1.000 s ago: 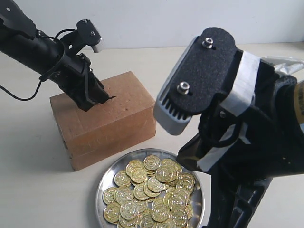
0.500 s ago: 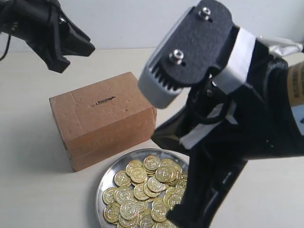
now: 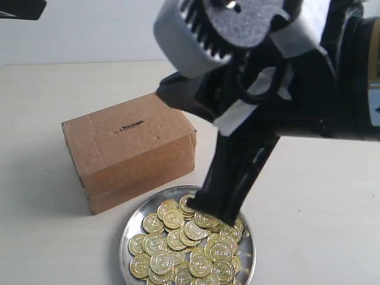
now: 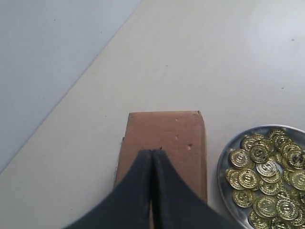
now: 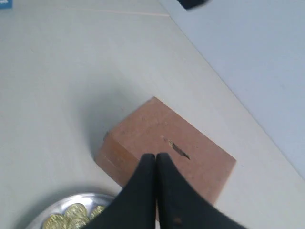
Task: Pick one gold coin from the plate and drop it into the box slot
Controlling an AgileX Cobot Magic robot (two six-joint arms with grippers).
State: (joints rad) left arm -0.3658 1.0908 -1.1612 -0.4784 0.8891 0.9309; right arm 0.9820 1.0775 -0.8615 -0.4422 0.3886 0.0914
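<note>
**Exterior view.** A brown cardboard box (image 3: pixel 127 151) rests on the pale desk (image 3: pixel 41 237). A round silver plate (image 3: pixel 132 221) lies just beside the box, at its 5 o'clock; whether the rim touches the cardboard cannot be told. The slot (image 3: pixel 129 126), a short dark slit with rough edges, lies near the middle of the box's top face. The plate carries a heap of gold coins (image 3: pixel 172 243). The right arm fills the frame from 12 to 3 o'clock. The right fingers (image 3: pixel 217 202) point gently down, with their tips at the heap's 1 o'clock side; contact with the coins cannot be confirmed. A dark part of the left arm (image 3: pixel 18 6) shows only in the frame's 10 o'clock corner, well apart from the box.

**Left wrist view.** The left fingers (image 4: pixel 145 167) are clenched, one pressed flat against the other, with nothing visible between them. They hang above the box (image 4: pixel 167 131). The plate (image 4: pixel 220 162) and its gold coins (image 4: pixel 259 174) lie beside the box.

**Right wrist view.** The right fingers (image 5: pixel 147 167) are likewise clenched, with no coin seen between them. Beyond their tips lies the box (image 5: pixel 138 129), with the slot (image 5: pixel 177 149) uncovered on its top face. The plate (image 5: pixel 86 197) and a few gold coins (image 5: pixel 71 212) show at the picture's edge.
</note>
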